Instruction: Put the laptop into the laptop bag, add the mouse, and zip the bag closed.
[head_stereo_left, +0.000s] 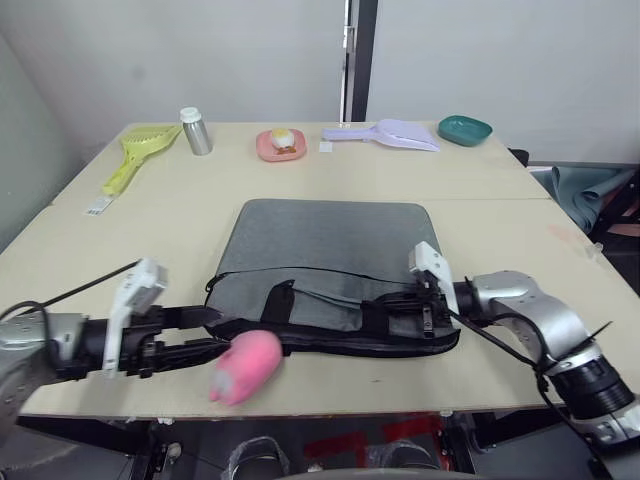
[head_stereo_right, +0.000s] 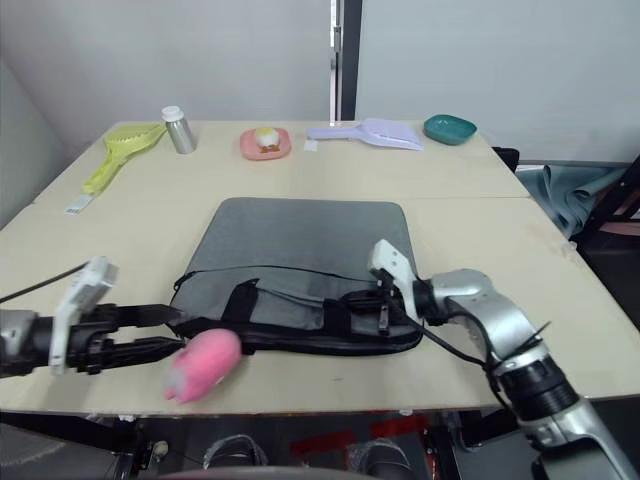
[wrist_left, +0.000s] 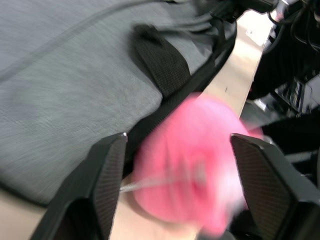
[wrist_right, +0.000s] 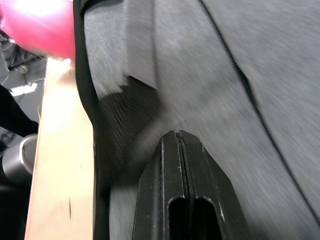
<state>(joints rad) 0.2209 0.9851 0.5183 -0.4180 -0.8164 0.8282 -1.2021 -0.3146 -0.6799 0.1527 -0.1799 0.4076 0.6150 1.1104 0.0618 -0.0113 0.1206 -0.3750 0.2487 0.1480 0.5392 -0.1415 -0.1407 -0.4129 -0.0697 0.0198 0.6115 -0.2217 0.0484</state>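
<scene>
One pale wooden table bears the laptop bag; left claw spread, right claw seemingly pinched together.

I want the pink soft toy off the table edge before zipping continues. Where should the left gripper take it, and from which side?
Probably across the fat round middle of the pink soft toy, coming in level from the robot's left. The open left gripper already has its fingers just short of it, and the laptop bag blocks the far side.
</scene>
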